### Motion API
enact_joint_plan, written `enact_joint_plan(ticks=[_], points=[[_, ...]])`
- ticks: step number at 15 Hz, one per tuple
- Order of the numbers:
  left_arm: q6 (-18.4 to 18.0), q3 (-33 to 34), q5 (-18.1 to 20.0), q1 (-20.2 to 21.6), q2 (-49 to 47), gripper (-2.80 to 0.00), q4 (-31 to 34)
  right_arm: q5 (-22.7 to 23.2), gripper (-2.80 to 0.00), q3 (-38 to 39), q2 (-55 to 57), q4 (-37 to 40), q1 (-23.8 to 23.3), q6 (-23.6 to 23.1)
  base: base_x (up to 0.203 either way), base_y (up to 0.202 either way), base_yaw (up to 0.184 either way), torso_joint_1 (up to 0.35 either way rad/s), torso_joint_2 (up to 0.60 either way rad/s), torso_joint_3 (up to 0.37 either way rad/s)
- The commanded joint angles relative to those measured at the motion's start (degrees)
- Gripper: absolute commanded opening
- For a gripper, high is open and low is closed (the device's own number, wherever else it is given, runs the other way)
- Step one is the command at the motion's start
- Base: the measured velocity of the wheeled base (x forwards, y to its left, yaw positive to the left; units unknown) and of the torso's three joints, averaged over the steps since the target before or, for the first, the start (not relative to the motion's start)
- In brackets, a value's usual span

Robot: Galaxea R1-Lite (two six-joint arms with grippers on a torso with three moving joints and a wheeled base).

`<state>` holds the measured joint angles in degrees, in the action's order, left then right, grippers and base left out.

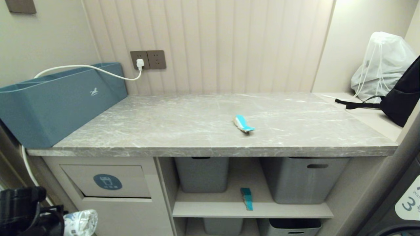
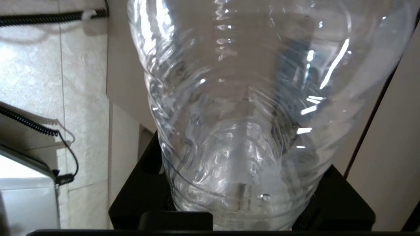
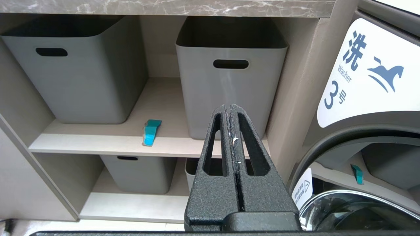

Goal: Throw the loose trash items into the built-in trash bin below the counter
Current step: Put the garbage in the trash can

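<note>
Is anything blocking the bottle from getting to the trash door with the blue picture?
Nothing visible does. The left gripper holds the bottle low beside the cabinet, just below the flap, with only open space between. The flap itself has to tilt inward.

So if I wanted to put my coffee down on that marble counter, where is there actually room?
Most of the marble counter is bare: the wide stretch between the long blue box at the left end and the teal wrapper near the middle, and again from the wrapper toward the right end. The ledge beyond it is crowded, with the black bag and the white drawstring bag.
</note>
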<state>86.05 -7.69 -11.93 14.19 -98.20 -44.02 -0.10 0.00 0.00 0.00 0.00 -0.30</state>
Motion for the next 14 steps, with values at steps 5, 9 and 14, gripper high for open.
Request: enact_joint_plan(ticks=[5,9,14], points=[[-0.1,3.8,0.3,10.1,0.6,-2.80,-6.7,0.0,-2.80,0.0,0.0,0.0,0.0,0.0,0.000,0.000,0.000,0.000,0.00,0.000],[0.1,6.7,0.2,11.6,1.5,-2.80,-7.0,0.0,-2.80,0.0,0.0,0.0,0.0,0.0,0.000,0.000,0.000,0.000,0.00,0.000],[0.2,6.9,0.2,11.6,1.7,-2.80,-7.0,0.0,-2.80,0.0,0.0,0.0,0.0,-0.1,0.000,0.000,0.000,0.000,0.00,0.000]])
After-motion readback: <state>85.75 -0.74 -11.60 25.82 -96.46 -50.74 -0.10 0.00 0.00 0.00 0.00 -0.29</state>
